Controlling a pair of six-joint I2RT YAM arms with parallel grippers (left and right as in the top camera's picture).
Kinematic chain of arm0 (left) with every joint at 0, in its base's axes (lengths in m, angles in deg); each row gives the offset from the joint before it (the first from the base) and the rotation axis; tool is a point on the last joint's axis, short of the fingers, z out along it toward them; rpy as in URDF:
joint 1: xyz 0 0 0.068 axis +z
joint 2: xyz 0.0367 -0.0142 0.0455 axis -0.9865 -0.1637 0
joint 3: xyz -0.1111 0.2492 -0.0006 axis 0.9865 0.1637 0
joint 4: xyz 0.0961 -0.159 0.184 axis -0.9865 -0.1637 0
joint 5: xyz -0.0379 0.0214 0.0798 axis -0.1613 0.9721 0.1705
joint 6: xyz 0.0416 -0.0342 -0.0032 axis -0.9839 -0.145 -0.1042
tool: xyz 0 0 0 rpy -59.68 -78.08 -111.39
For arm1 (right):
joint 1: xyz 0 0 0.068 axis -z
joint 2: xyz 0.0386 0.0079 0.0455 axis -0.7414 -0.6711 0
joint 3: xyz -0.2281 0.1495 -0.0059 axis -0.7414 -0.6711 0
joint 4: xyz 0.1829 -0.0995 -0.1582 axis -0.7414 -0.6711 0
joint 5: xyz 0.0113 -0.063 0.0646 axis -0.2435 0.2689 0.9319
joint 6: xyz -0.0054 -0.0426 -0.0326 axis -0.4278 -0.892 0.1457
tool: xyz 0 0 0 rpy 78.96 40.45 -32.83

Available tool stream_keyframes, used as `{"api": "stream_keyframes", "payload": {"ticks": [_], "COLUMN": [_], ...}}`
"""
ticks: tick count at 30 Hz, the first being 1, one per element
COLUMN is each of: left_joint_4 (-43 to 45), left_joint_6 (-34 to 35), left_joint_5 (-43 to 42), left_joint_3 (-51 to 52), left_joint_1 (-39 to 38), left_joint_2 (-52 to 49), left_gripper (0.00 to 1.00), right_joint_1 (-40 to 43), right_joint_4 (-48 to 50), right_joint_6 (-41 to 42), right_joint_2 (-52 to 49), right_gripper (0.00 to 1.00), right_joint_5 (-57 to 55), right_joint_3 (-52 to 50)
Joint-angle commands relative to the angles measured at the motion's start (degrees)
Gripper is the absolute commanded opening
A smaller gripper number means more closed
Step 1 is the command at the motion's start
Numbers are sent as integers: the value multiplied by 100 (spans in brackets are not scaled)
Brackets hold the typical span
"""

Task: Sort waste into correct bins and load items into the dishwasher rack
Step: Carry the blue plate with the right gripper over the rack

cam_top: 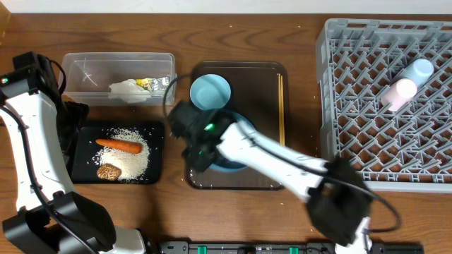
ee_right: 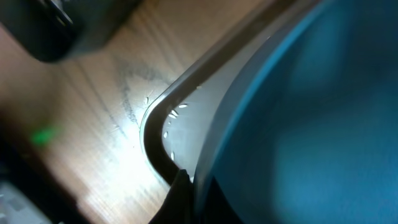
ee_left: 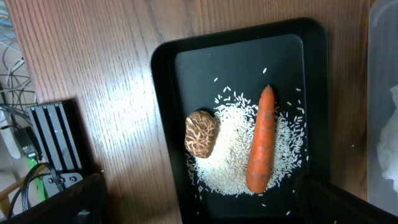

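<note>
At the far left, your left gripper (cam_top: 74,130) hangs over the black tray (cam_top: 159,176) with its jaws spread wide and nothing in them, well apart from the dishes. In the middle, your right gripper (cam_top: 198,156) is closed tight at the left rim of the dark-blue plate (ee_right: 311,124), apparently pinching it. The plate is held up off the brown tray (cam_top: 268,77), near that tray's front-left corner. Being round, the plate has no long axis to mind. The rack (cam_top: 339,106) stands to the right, past the tray's far edge, so I'd judge the carry runs rightward across the tray. Your right arm is the nearer one.
</note>
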Motion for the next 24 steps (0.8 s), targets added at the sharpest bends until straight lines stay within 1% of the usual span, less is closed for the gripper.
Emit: {"api": "stream_keyframes", "payload": {"ticks": [1,8,13,17,19,22,24], "left_joint_4": [-37,-37,-35,-35,-35,-35,-35], "left_joint_6": [70,70,70,70,70,70,70], "left_joint_5": [11,11,11,9,11,11,11], "left_joint_3": [-11,-11,-11,-11,-11,-11,-11], "left_joint_1": [24,24,24,24,24,24,24], "left_joint_2": [20,20,20,20,20,20,20], "left_gripper": [98,98,98,98,98,98,98], "right_joint_1": [527,1759,3056,4242,4896,5982,6529], "right_joint_4": [-55,-76,-72,-63,-42,-26,-39], "right_joint_6": [-155,-533,-686,-841,-841,-944,-1086], "right_joint_2": [925,2175,2798,3014,3021,2944,2874], "right_gripper": [1,1,1,1,1,1,1], "right_joint_5": [356,949,1392,1886,2260,3303,4004], "right_joint_3": [166,166,166,166,166,153,142]}}
